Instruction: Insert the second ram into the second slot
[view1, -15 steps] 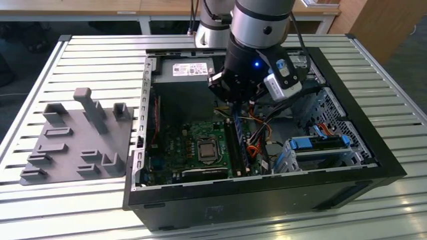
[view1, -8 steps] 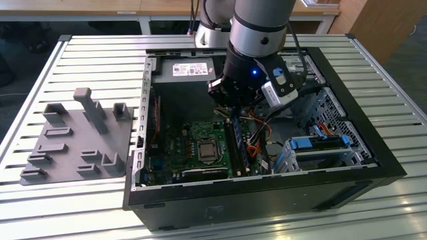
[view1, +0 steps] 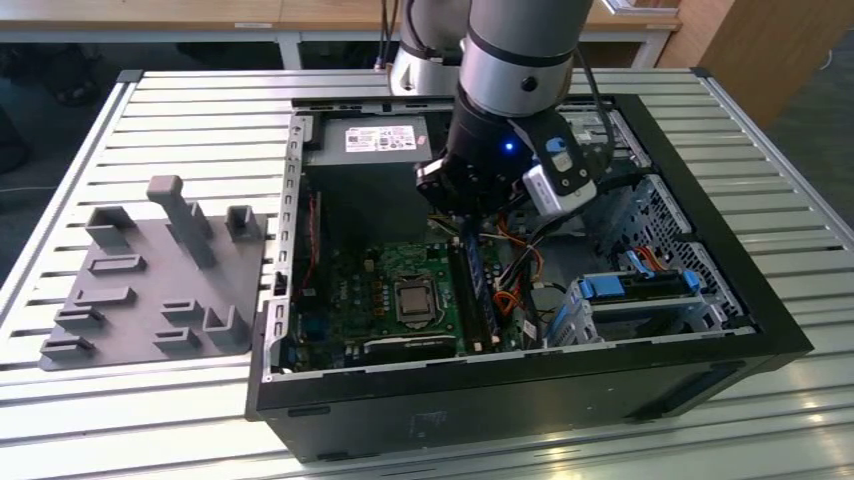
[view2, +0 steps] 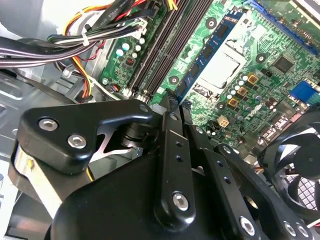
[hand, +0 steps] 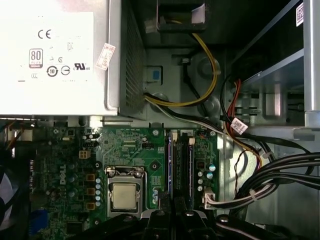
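Second wrist view has the gripper (view2: 176, 102) low over the motherboard (view2: 280, 30), its two fingers (view2: 170, 145) drawn together with hardly a gap between them. The second ram (view2: 212, 47), a dark blue stick, is held on edge above the board and runs straight away from the fingertips. Its near end lies right at the tips. On one side of the stick, further out from the fingers, sits the processor socket (view2: 220, 65). On the other side run the black slots (view2: 160, 50), and past them a bundle of cables (view2: 75, 45). A fan (view2: 300, 160) sits beside the finger linkage. In the exterior view the gripper (view1: 465, 225) hangs inside the open computer case (view1: 534, 400), with the stick (view1: 473, 285) stretching from under its tips. A grey tray (view1: 147, 290) lies well apart from the fingers, on the slatted table (view1: 200, 110).
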